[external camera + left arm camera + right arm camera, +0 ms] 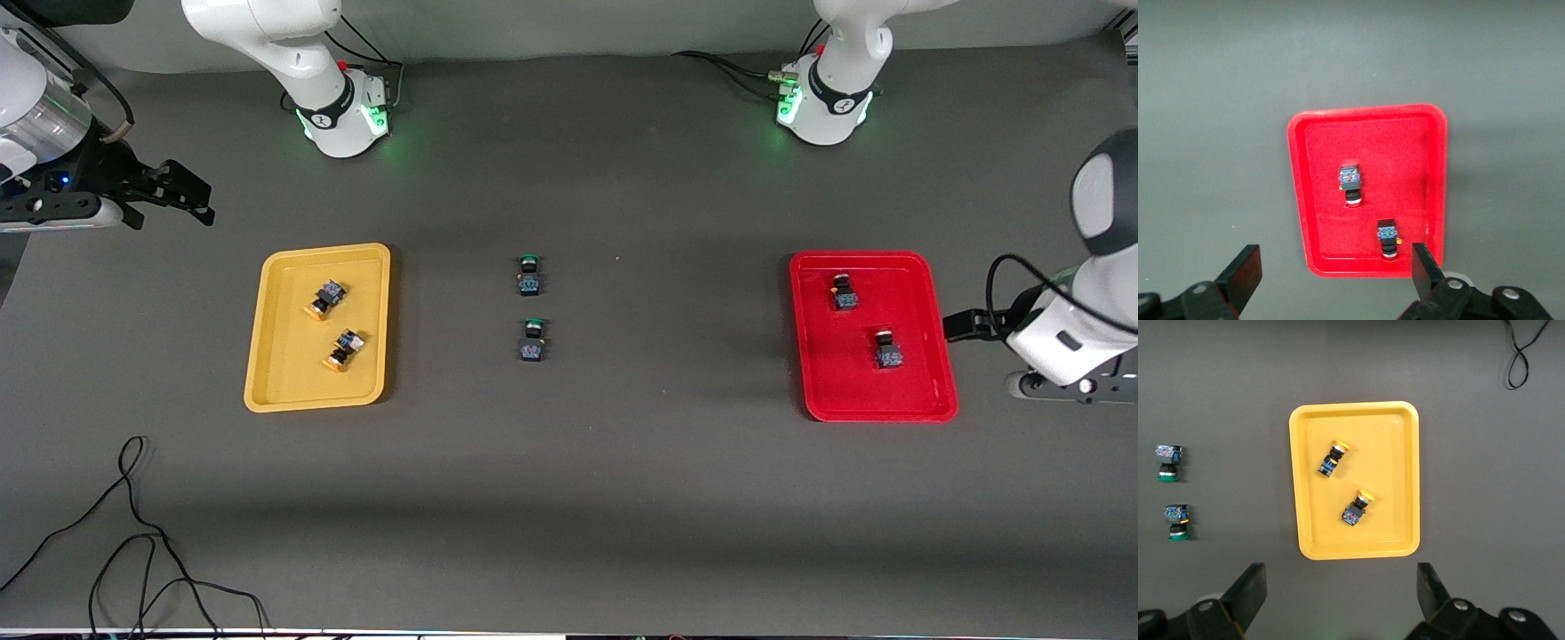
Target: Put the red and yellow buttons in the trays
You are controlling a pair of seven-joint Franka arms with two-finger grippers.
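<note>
Two orange-yellow-capped push-button switches (335, 324) lie in the shallow yellow plastic tray (267, 356); two red-capped switches (845, 292) lie in the shallow red plastic tray (925, 404).

Left gripper (1331, 280) is held up beside the red tray at the left arm's end, jaws wide and empty. Right gripper (1341, 597) is held up beside the yellow tray at the right arm's end, jaws wide and empty.

Risk is judged slight: the two green-capped switches (531, 307), between the trays, could be picked by mistake.

At the centre of your front view, two small green-capped push-button switches with black-and-blue bodies lie on the dark grey table surface (622, 498). One switch (530, 275) sits higher in the frame, the other (533, 340) just below it, apart. A thin black cable (133, 524) loops across the lower left corner.
</note>
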